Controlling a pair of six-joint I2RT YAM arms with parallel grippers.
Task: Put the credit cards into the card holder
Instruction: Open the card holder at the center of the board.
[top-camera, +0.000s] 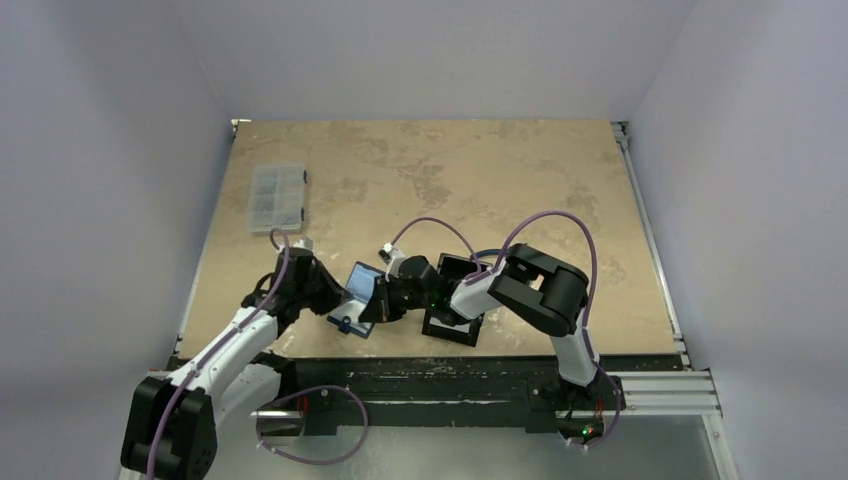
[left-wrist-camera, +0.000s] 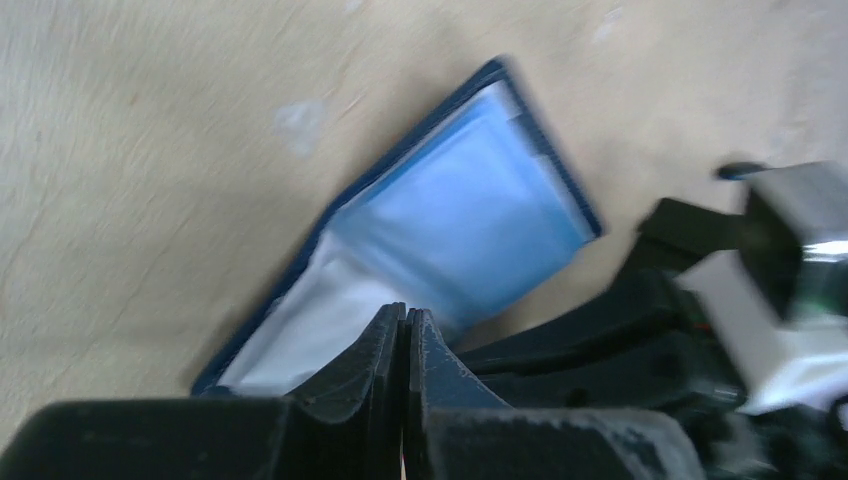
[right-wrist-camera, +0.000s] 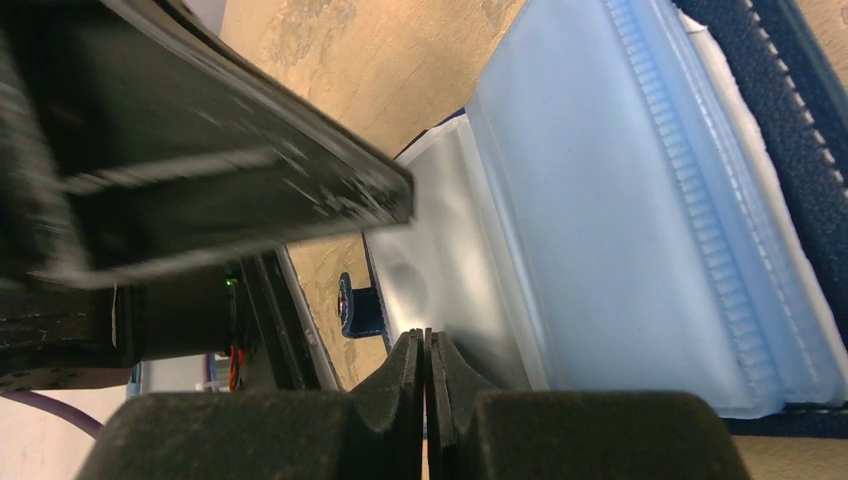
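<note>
Navy-blue card holder (top-camera: 357, 297), one, lies open near the table's (top-camera: 520, 180) near edge, between two arms bent inward. Left gripper (left-wrist-camera: 407, 322) and right gripper (right-wrist-camera: 425, 345): jaws pressed together at its sleeves; grip unclear. One black tray (top-camera: 450, 331); one clear box (top-camera: 276, 196), left edge.

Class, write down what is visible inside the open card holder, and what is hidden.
The card holder shows shiny pale-blue lining and translucent pockets; no card is discernible. The shut left gripper and right gripper cover parts of its left and right sides, so what lies there is hidden.
</note>
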